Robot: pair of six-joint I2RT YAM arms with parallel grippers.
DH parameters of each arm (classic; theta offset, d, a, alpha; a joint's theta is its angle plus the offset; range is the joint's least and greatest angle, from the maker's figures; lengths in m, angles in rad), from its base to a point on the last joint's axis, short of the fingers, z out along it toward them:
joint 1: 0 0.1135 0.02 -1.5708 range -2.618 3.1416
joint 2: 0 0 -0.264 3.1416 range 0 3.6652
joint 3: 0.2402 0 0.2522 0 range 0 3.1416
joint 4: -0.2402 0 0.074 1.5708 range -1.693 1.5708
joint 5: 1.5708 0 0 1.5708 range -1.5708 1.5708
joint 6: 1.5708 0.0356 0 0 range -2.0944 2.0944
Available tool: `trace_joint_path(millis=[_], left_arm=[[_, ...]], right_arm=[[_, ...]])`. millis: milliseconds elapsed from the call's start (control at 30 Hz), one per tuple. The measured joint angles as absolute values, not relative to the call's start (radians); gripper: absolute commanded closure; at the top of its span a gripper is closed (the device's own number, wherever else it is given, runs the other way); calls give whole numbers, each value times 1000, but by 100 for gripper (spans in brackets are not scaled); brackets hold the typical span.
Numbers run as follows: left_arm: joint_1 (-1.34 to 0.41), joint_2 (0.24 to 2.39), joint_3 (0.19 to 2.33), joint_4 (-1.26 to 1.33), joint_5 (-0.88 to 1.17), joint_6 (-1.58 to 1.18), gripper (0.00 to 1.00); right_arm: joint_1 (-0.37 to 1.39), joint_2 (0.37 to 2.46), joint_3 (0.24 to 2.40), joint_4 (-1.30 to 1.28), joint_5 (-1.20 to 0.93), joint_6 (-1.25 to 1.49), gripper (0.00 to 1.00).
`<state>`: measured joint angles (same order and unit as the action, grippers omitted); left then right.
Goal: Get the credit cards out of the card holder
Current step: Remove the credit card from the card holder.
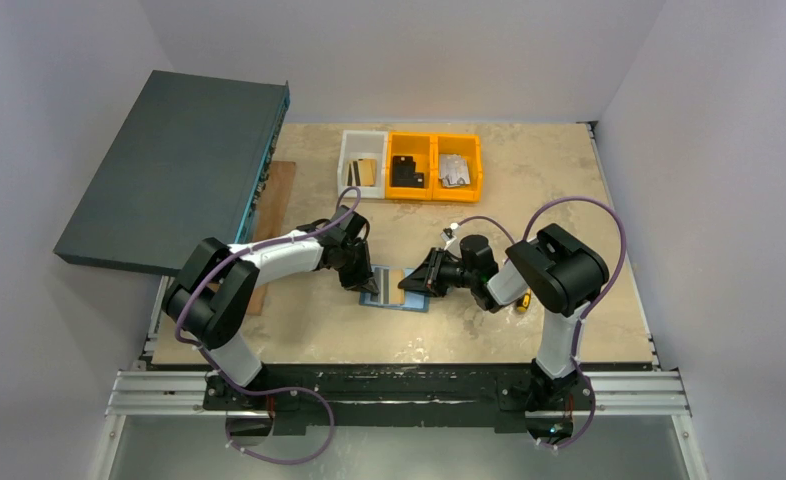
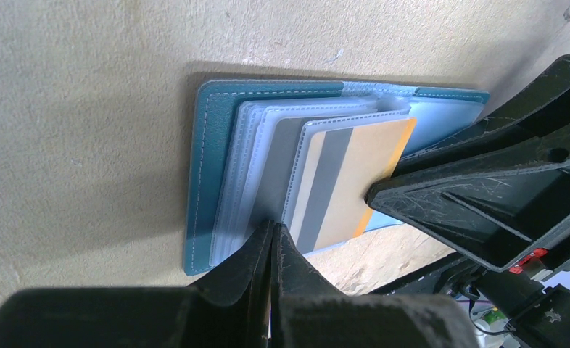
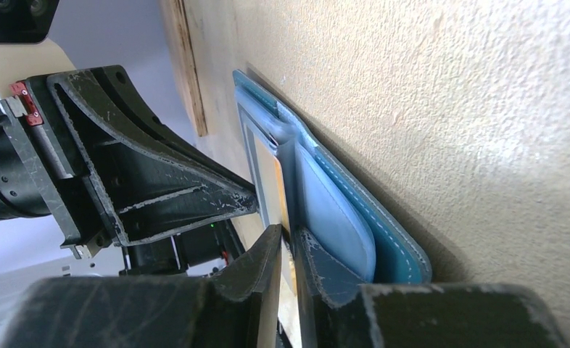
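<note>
- The dark teal flat box (image 1: 169, 165) is at the table's 10 o'clock and reaches past the edge.
- The left gripper (image 2: 273, 235) has its fingers together, with the tips pressing on the clear sleeves of the card holder (image 2: 209, 167). The holder lies open at the table's middle.
- A gold-tan credit card (image 2: 354, 174) sticks out of a sleeve toward 3 o'clock.
- The right gripper (image 3: 289, 235) is clamped on this card's edge and hides it there.
- The orange bins (image 1: 434, 165) stand at 12 o'clock; their contents are hard to make out.

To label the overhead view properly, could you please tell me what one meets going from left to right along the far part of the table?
Dark teal flat box → wooden board → white bin → orange bin.
</note>
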<state>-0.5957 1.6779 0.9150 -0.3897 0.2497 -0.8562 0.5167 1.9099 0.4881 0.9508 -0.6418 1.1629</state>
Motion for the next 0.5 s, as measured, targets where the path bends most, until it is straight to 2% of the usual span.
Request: trace_joint_path(millis=[233, 500], left_arm=[[-596, 1679, 918, -393, 249, -856, 100], [-596, 1681, 919, -395, 250, -857, 100]], right_arm=[[517, 1910, 487, 955, -642, 1163, 89], [517, 1910, 473, 963, -642, 1165, 84]])
